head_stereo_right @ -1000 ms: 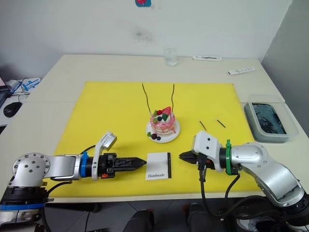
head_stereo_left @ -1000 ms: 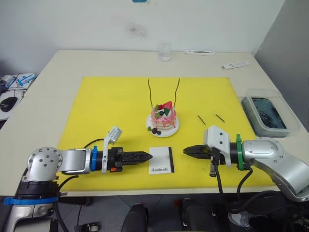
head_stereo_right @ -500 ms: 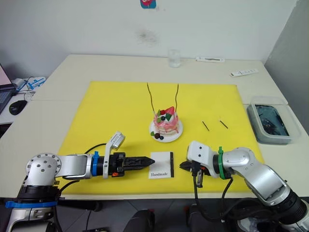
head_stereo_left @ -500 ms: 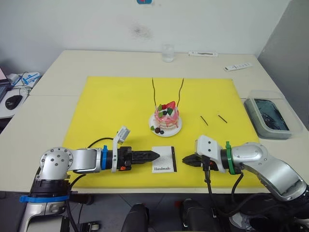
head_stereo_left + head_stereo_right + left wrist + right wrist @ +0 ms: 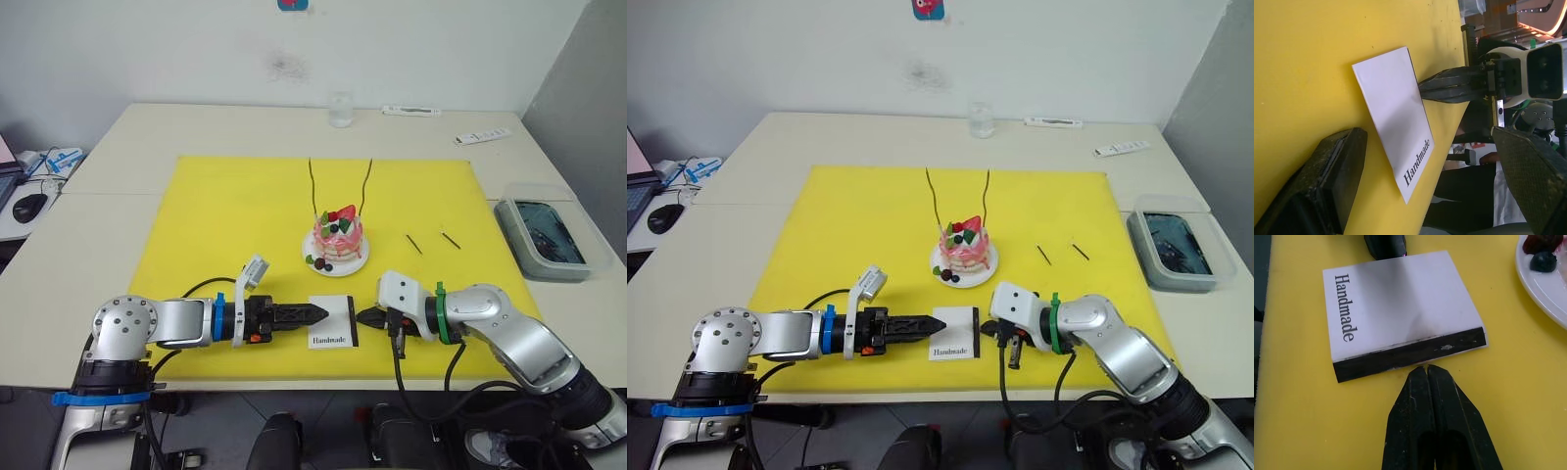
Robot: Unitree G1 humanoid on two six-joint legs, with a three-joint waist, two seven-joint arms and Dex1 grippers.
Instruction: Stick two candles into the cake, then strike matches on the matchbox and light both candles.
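The pink cake (image 5: 335,235) sits on a white plate (image 5: 349,265) mid-mat, with two thin wavy candles (image 5: 313,186) (image 5: 367,186) standing in it. Two short dark matches (image 5: 411,244) (image 5: 449,239) lie to its right. In front of the cake the white "Handmade" matchbox (image 5: 332,322) lies flat. My left gripper (image 5: 318,313) is at the box's left edge; the left wrist view shows its fingers (image 5: 1327,181) wide apart, open, with the matchbox (image 5: 1396,117) ahead. My right gripper (image 5: 1425,368) is shut and empty, its tips against the box's dark striking strip (image 5: 1410,355).
A yellow mat (image 5: 225,215) covers the table's middle. A clear tub with dark contents (image 5: 541,233) stands at the right edge. A glass (image 5: 340,108) and two flat white items (image 5: 406,110) (image 5: 480,135) lie at the back. A mouse (image 5: 29,206) sits far left.
The right gripper has slid left across the mat up to the matchbox's strip side. The left gripper has crept right to the box's other edge. The camera shifted a little.
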